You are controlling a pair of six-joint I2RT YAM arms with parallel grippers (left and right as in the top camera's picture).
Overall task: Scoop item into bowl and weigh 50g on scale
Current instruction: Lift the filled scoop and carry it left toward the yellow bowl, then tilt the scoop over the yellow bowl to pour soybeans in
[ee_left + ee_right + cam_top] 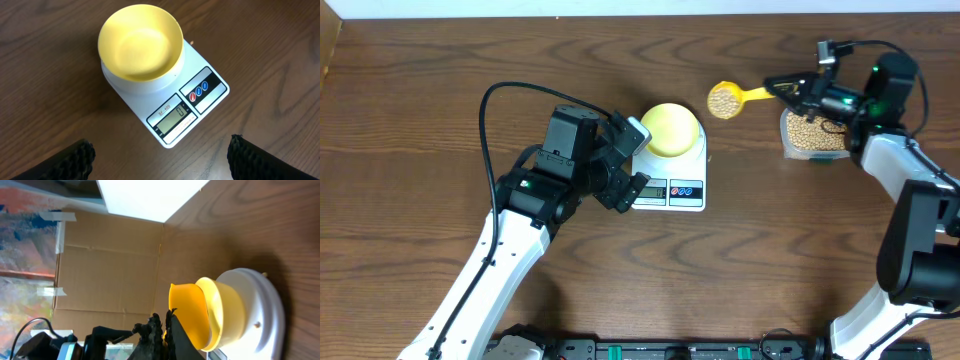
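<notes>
The pale-yellow bowl stands empty on the white scale, near the table's middle. In the left wrist view the bowl is empty and the scale has its LCD lit. My left gripper is open and empty at the scale's left edge, its fingers spread wide over bare table. My right gripper is shut on the handle of a yellow scoop filled with beans, held in the air right of the bowl. In the right wrist view the scoop sits beside the bowl.
A clear plastic tub holding more beans stands on the right, under my right arm. The table's far edge meets a white wall at the top. A black cable loops from my left arm.
</notes>
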